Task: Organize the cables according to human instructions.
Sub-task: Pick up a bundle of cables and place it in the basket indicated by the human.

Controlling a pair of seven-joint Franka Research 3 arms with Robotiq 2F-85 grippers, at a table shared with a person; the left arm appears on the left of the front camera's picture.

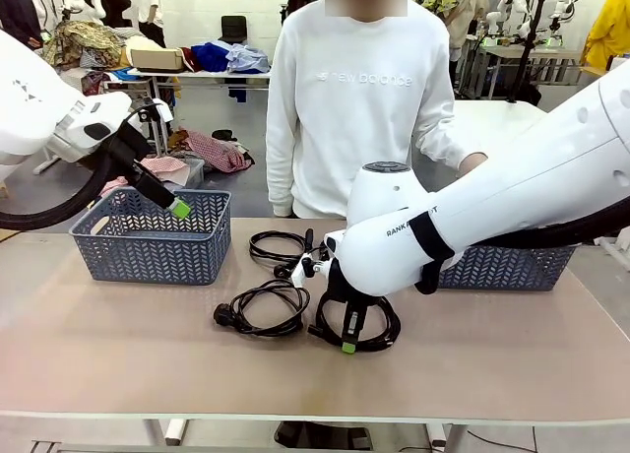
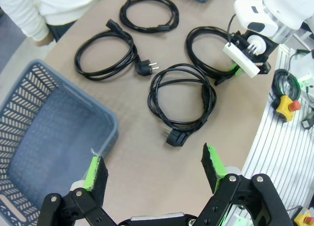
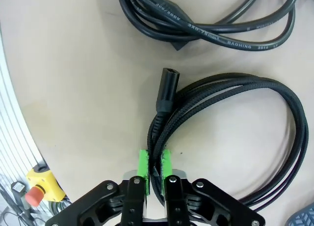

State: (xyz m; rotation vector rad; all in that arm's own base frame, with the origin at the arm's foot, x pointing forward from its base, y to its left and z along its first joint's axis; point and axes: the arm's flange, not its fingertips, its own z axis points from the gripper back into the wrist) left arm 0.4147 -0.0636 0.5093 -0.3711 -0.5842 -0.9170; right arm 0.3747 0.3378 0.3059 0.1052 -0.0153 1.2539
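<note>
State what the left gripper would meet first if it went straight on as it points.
Likely the table beside the basket, just short of the nearest cable; depth is unclear.

The left arm (image 1: 44, 108) enters from the left and is held high. Its wrist slopes down and inward, so the left gripper (image 1: 179, 209) hangs in the air, tilted. In the left wrist view the left gripper (image 2: 153, 168) has its jaws spread wide, with nothing between its green-padded fingers (image 2: 96, 173).

The right arm (image 1: 512, 192) reaches across the middle from the right. Its wrist is bent so that the right gripper (image 1: 347, 345) points straight down, tips at the tabletop. In its own wrist view the right gripper (image 3: 154, 163) has its green pads (image 3: 143, 163) drawn almost together, pinching the strands of a braided cable (image 3: 230, 96).
</note>
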